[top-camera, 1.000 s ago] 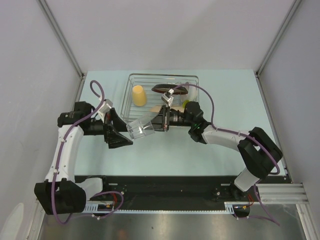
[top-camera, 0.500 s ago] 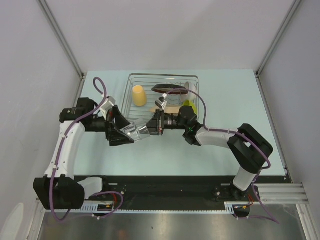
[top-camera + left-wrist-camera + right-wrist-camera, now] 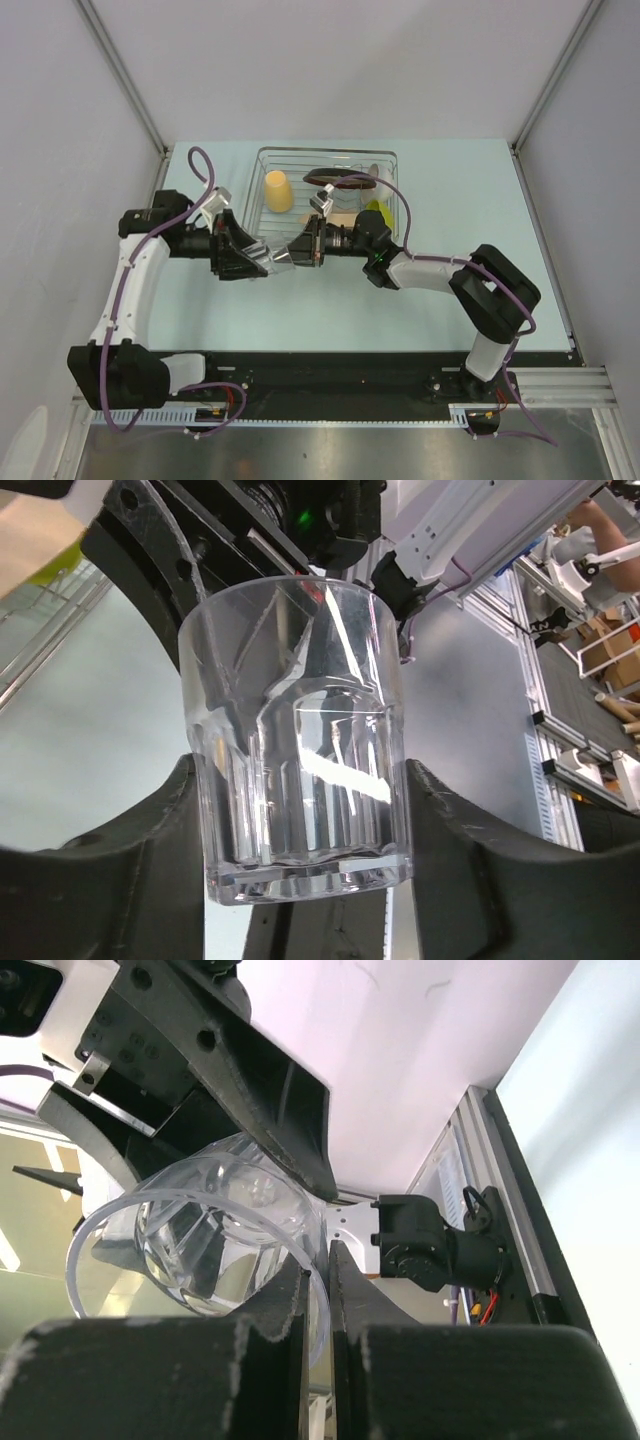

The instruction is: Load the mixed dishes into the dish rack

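Note:
The small clear glass (image 3: pixel 279 256) hangs in the air in front of the dish rack (image 3: pixel 325 151), held between both grippers. My right gripper (image 3: pixel 299 251) is shut on the glass's rim wall, one finger inside and one outside (image 3: pixel 318 1270). My left gripper (image 3: pixel 262 262) has its two fingers (image 3: pixel 130 880) against either side of the glass base (image 3: pixel 300 810). In the rack sit a yellow mug (image 3: pixel 277 190), a dark red-rimmed plate (image 3: pixel 335 178) and a lime-green bowl (image 3: pixel 375 210). A white dish shows at the rack's right end, beyond my right arm.
The rack stands at the back middle of the pale green table (image 3: pixel 470 200). Grey walls close in the left, right and back. A black rail (image 3: pixel 330 365) runs along the near edge by the arm bases.
My right gripper has carried the glass leftward from the rack's front. My left gripper has closed on it and now has its fingers round the glass base.

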Available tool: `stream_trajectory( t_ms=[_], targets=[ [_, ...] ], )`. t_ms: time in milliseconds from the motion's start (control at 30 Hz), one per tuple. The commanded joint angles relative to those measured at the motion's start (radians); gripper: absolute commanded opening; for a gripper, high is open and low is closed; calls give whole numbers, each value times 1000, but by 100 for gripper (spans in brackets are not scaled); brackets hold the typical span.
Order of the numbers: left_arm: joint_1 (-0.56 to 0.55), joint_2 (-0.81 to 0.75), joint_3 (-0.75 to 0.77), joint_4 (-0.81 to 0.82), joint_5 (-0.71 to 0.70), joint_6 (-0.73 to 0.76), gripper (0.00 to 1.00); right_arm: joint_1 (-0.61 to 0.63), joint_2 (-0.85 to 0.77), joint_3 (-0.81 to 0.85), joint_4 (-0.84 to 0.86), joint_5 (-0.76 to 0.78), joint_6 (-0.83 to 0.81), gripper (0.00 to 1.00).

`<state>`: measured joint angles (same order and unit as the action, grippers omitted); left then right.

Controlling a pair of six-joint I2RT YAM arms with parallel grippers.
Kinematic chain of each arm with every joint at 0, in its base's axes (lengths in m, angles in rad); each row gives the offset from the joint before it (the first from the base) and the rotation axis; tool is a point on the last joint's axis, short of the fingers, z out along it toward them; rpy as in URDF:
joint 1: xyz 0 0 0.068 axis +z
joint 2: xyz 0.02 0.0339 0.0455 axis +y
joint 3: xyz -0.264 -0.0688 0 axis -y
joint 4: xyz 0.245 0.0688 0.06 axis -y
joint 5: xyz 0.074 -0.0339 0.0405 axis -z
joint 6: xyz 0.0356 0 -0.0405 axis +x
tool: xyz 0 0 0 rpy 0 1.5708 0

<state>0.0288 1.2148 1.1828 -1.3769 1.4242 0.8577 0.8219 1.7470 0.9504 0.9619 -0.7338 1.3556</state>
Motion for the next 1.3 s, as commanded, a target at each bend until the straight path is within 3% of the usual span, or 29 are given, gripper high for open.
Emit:
stream_trajectory(
  t_ms=[0, 67, 200, 267, 367, 400, 467, 500, 533, 567, 600, 633, 700, 767, 833, 867, 933, 967, 1000, 1033, 1200, 1267],
  targets=[
    [-20, 25, 55, -77, 301, 18, 20, 25, 0, 57, 106, 5, 27, 4],
    [-20, 35, 67, -76, 301, -2, 1, 25, 2, 57, 104, 5, 25, 10],
    [-20, 31, 80, -37, 301, -55, 0, 25, 6, 57, 95, 4, 20, 13],
    [-20, 25, 87, -2, 301, -126, 0, 26, 8, 57, 81, -4, 13, 33],
    [-13, 19, 118, 88, 295, -267, 0, 10, -9, 56, -17, -32, -55, 43],
    [-6, 11, 124, 172, 294, -319, 0, -9, -21, 53, -117, -33, -120, 46],
    [25, -11, 129, 298, 269, -518, 0, -30, -70, 47, -202, -44, -185, 52],
    [37, -47, 123, 485, 250, -605, 0, -41, -89, 38, -306, -45, -217, 54],
    [55, -66, 86, 612, 210, -829, 0, -64, -110, 34, -365, -49, -296, 57],
    [69, -93, 49, 760, 206, -962, 0, -73, -160, 31, -426, -46, -337, 58],
    [83, -118, 5, 1144, 199, -1117, 0, -85, -184, 24, -557, -41, -376, 58],
    [109, -151, -88, 1355, 179, -1433, 0, -107, -211, 19, -627, -32, -466, 59],
    [134, -144, -127, 1699, 177, -1654, 0, -130, -289, 7, -816, -15, -547, 58],
    [146, -81, -66, 1635, 173, -1619, 0, -165, -352, -38, -909, 11, -604, 58],
    [169, -32, 3, 1477, 144, -1481, 0, -193, -466, -94, -937, 37, -609, 57],
    [169, -12, 33, 1263, 90, -1406, 0, -220, -510, -111, -953, 45, -604, 57],
    [140, 49, 241, 847, -53, -953, 0, -248, -616, -139, -957, 60, -596, 56],
    [96, 157, 343, 450, -282, -760, 0, -272, -647, -145, -957, 62, -587, 56],
    [-9, 199, 421, 361, -412, -588, 0, -283, -671, -147, -957, 62, -579, 56],
    [-53, 224, 457, 349, -501, -597, 0, -291, -720, -150, -957, 62, -575, 56],
    [-191, 186, 359, 499, -932, -623, 0, -325, -788, -151, -1020, 71, -576, 55],
    [-216, 202, 360, 493, -1025, -628, 0, -326, -799, -151, -1042, 79, -585, 54]
  ],
)
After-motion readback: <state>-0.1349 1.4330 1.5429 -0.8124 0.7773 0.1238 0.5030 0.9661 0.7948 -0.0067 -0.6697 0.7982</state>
